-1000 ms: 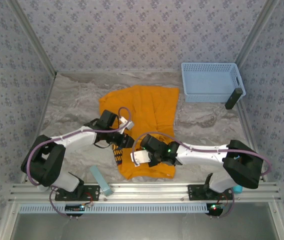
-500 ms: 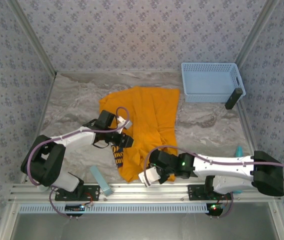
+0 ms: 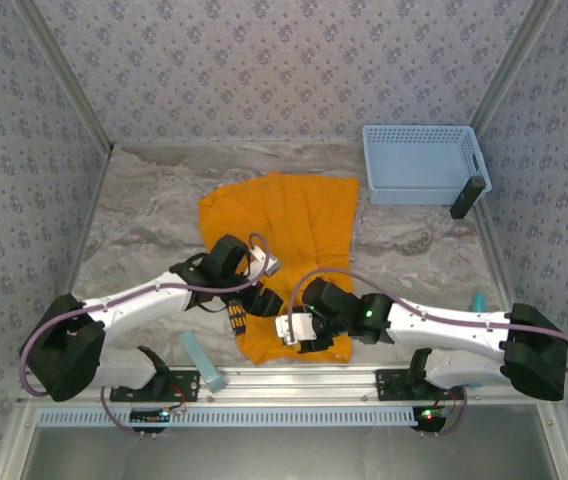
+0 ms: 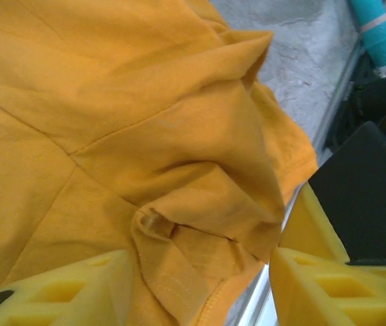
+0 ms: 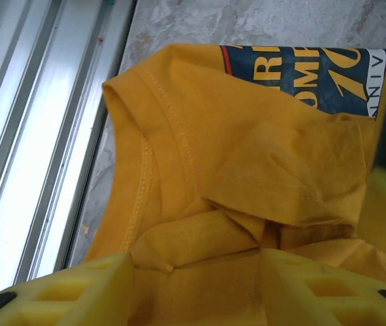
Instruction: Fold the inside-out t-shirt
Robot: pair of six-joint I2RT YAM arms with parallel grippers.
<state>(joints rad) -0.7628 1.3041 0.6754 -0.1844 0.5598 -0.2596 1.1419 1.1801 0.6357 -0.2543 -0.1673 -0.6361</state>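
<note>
The orange-yellow inside-out t-shirt point(image 3: 294, 215) lies spread down the middle of the table, its near end bunched into folds. Dark lettering point(image 3: 236, 315) shows at its near left edge and in the right wrist view point(image 5: 295, 68). My left gripper point(image 3: 262, 298) hovers over the near left part of the shirt. Its yellow jaws stand apart, and a loose fold and hem of the shirt point(image 4: 179, 204) lies between them in the left wrist view point(image 4: 200, 299). My right gripper point(image 3: 299, 328) is over the near hem, open point(image 5: 196, 292), with rumpled shirt cloth point(image 5: 247, 136) between the pads.
A light blue basket point(image 3: 422, 162) stands at the back right with a dark object point(image 3: 467, 197) leaning by it. A teal block point(image 3: 202, 360) lies near the front rail point(image 3: 294, 380). Another teal item point(image 3: 478, 300) sits at the right. The rail point(image 5: 37, 122) is close to the hem.
Both grippers have opened. The right gripper dipped to the front edge, then came back up over the near hem. The left gripper shifted nearer and to the right.
</note>
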